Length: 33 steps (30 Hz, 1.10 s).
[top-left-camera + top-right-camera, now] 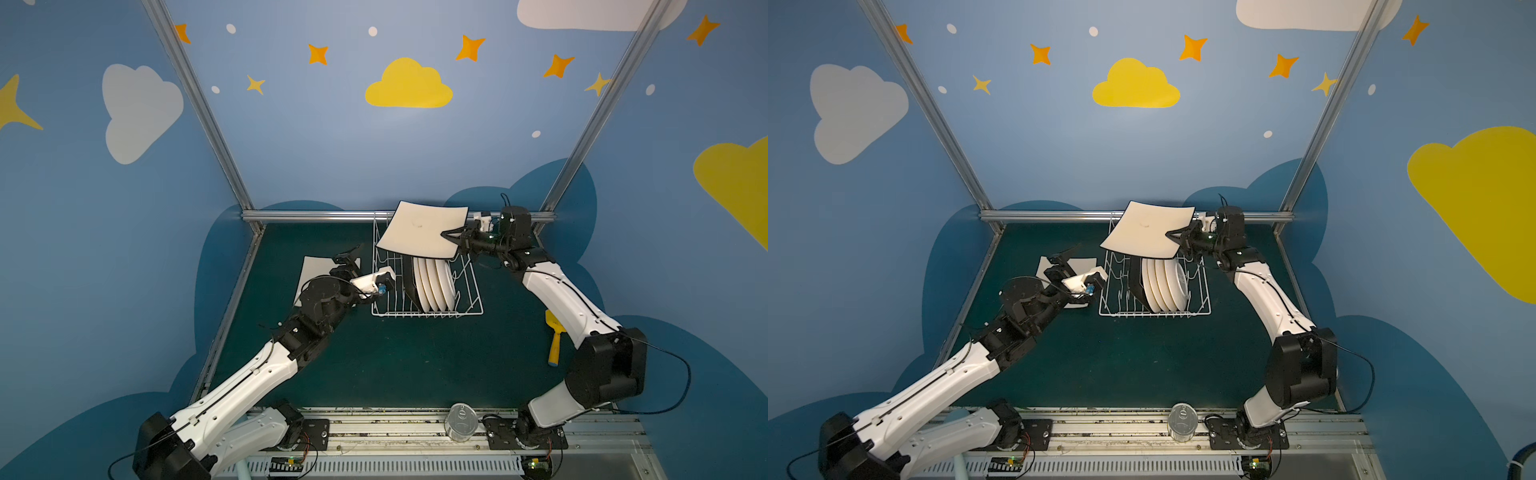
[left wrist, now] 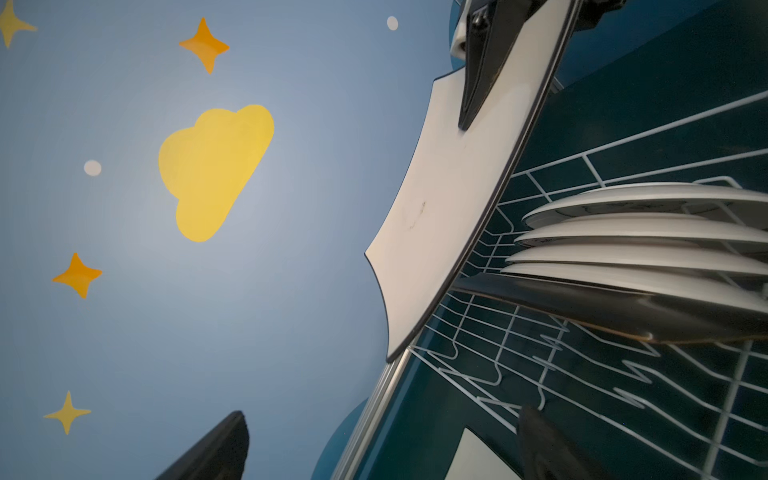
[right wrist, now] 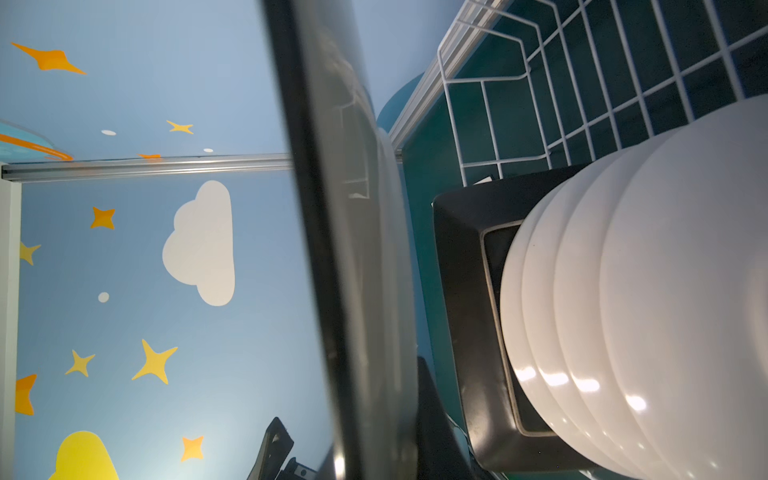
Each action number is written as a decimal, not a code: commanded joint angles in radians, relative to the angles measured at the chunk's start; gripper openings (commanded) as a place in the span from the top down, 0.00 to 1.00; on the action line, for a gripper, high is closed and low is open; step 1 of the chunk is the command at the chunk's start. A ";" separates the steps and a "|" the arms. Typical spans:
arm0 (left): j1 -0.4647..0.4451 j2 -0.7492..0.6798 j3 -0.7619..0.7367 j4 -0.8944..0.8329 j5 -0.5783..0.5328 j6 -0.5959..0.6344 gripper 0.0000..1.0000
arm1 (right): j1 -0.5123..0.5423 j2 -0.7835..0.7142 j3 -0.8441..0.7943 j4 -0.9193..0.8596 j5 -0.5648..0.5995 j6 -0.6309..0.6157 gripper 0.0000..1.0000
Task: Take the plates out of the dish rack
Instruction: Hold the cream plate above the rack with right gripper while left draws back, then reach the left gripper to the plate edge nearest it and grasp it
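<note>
Both top views show my right gripper clamped on the right-hand edge of a large cream square ceramic plate. The plate hangs tilted above the far end of the white wire dish rack, apparently clear of its prongs. It stretches away from that hand to the left, toward my other arm.

My left gripper stands wide open with nothing between its fingers. It is just above a second cream square plate, which lies flat on the dark green table top just left of the rack. A black square plate and four round white plates stand on edge in the rack.

I judge that the lifted plate must travel leftward over the rack's side. My left arm is nearer that spot, so a handover may suit.
</note>
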 commanded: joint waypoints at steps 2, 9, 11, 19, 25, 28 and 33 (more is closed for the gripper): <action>0.111 -0.066 0.058 -0.159 0.101 -0.375 0.00 | -0.001 -0.081 0.039 0.146 -0.052 -0.040 1.00; 0.342 0.006 0.304 -0.416 0.282 -0.875 0.00 | -0.003 -0.091 0.022 0.133 -0.059 -0.108 1.00; 0.400 0.041 0.369 -0.465 0.358 -0.971 0.00 | -0.002 -0.098 0.010 0.137 -0.066 -0.128 1.00; 0.562 0.201 0.505 -0.467 0.781 -1.385 0.00 | -0.002 -0.118 -0.024 0.197 -0.098 -0.165 1.00; 0.566 0.287 0.425 -0.251 0.891 -1.655 0.00 | 0.001 -0.123 -0.042 0.226 -0.114 -0.178 1.00; 0.562 0.341 0.398 -0.148 0.957 -1.733 0.00 | 0.003 -0.110 -0.039 0.228 -0.134 -0.178 1.00; 0.529 0.415 0.414 -0.142 0.987 -1.762 0.00 | 0.016 -0.088 -0.030 0.229 -0.163 -0.182 1.00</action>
